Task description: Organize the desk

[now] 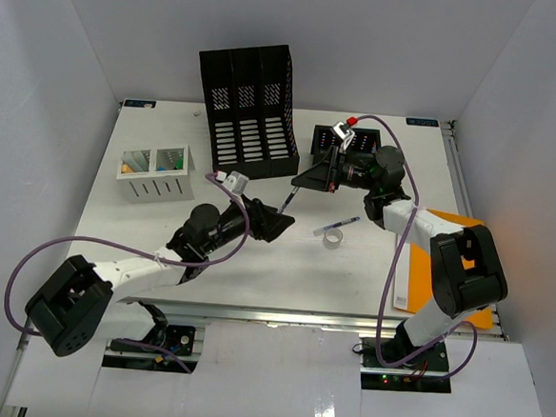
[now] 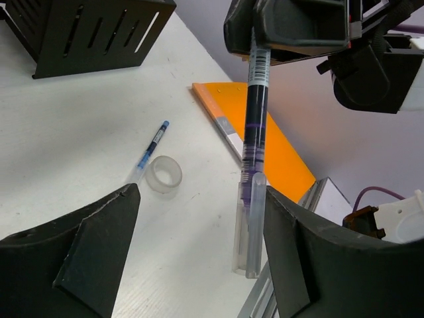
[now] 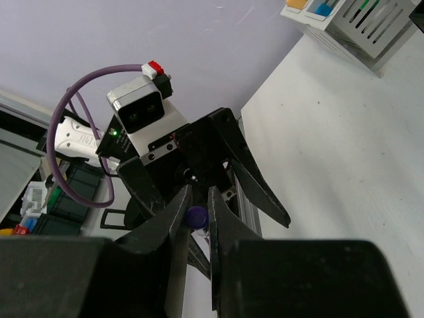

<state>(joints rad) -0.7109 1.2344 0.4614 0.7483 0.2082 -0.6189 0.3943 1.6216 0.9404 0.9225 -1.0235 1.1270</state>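
Above the middle of the white desk (image 1: 132,246) a purple pen (image 1: 286,201) with a clear cap hangs between the two grippers. My right gripper (image 1: 299,183) is shut on its upper end; in the right wrist view the pen's purple tip (image 3: 197,216) sits pinched between the fingers (image 3: 173,218). My left gripper (image 1: 279,226) is open. In the left wrist view its black fingers (image 2: 99,232) stand wide on either side of the pen (image 2: 255,99), and the clear cap (image 2: 248,225) hangs close to the right finger without being gripped.
At the back stand a black file rack (image 1: 248,111) and a small black box (image 1: 354,139). A grey-white organiser (image 1: 154,173) sits at the left. A blue pen (image 1: 337,224) and a clear tape roll (image 1: 333,237) lie mid-desk, an orange notebook (image 1: 430,219) at the right.
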